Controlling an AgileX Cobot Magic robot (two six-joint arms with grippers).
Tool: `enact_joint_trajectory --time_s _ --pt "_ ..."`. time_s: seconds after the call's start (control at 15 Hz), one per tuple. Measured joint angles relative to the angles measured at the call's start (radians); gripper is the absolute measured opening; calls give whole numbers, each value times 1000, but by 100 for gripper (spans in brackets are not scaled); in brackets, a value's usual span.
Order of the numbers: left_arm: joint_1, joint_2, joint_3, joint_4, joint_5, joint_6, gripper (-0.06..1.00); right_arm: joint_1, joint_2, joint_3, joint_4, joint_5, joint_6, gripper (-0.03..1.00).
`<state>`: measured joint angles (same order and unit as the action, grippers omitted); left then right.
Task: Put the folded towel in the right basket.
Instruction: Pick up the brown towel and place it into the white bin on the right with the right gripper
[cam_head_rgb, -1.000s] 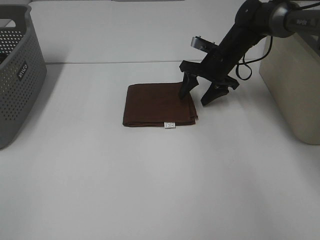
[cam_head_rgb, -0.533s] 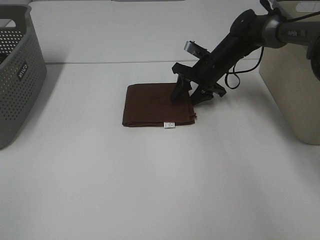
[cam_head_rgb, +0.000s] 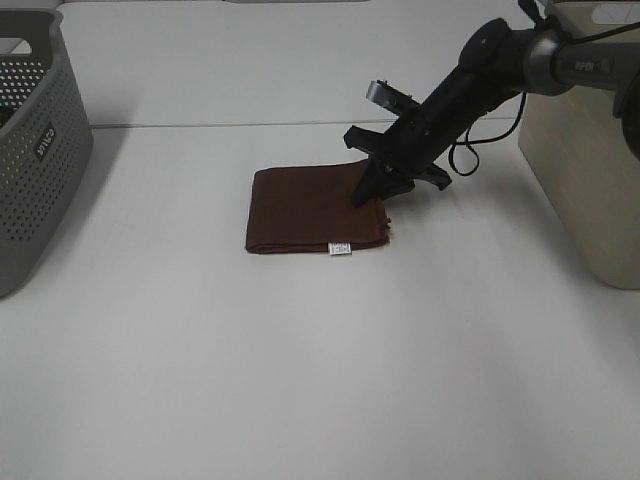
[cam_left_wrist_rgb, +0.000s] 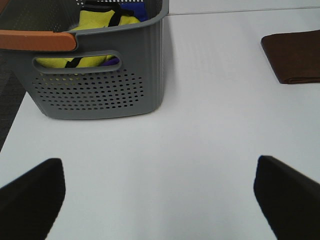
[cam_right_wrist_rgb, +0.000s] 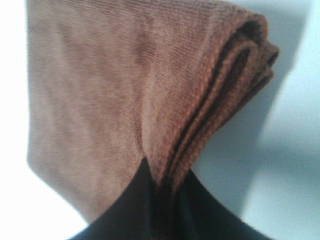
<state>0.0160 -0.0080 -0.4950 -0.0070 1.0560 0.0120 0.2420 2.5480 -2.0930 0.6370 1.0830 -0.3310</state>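
The right gripper is clamped on the folded brown towel at its edge. The stacked layers are pinched between the fingertips, and the rest spreads away from them on the table. The beige right basket stands to the right of the gripper, well apart. The left gripper hangs spread wide, holding nothing.

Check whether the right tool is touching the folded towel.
Touching. The right wrist view shows the right tool closed on the towel: its dark fingers pinch the folded edge, with no gap showing.
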Motion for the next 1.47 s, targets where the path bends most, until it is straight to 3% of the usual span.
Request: enact_joint_trajectory --time_s 0.53,0.87,1.07,1.47 --pt "0 0 0 0 0 0 97 4 -334 0 -77 11 -26 6" --pt "0 0 0 0 0 0 97 -25 -543 0 -274 48 0 6" --pt "0 0 0 0 0 0 97 -131 -634 0 -293 99 10 6" --pt "0 0 0 0 0 0 97 -425 -738 0 -301 138 37 6"
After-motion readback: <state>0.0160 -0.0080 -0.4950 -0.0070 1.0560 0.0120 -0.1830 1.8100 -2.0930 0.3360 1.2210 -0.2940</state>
